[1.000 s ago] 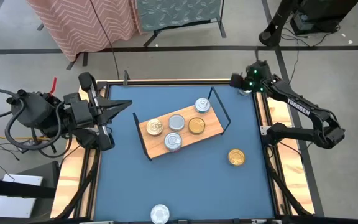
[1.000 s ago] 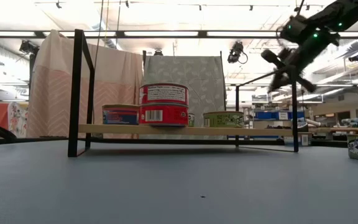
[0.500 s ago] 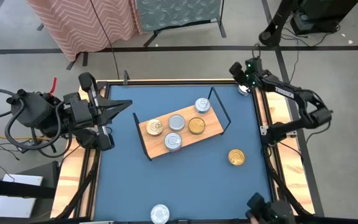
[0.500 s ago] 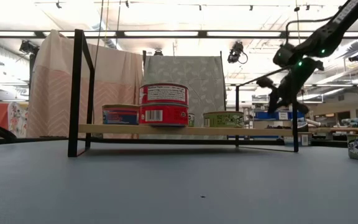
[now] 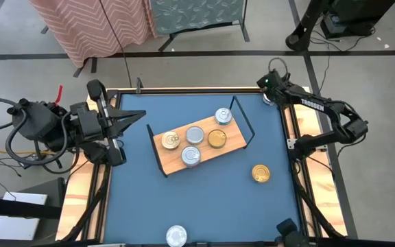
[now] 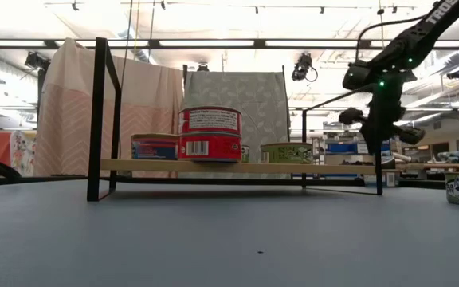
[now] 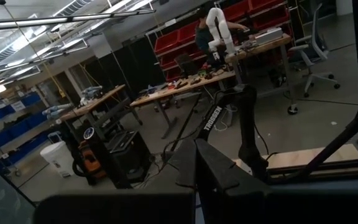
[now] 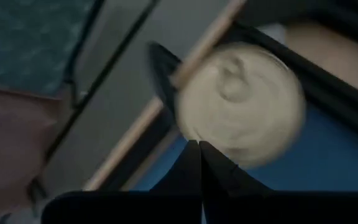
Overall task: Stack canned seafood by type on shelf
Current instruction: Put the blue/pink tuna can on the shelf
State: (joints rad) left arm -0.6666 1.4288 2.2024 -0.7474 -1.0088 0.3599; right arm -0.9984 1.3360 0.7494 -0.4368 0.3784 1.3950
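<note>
High view: right arm's fingers [image 5: 265, 84], pinched shut and empty, are hovering over the far-right corner tin [image 8: 241, 112], directly below.

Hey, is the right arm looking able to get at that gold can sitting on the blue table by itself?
Probably yes. The gold can lies alone on the table, off the shelf, on the right arm's side. The right gripper, shut, is at the far corner.

Silver and gold tins [image 5: 216, 139] sit on a light-wood shelf [image 5: 238, 142] over the blue table [image 5: 136, 199].
</note>
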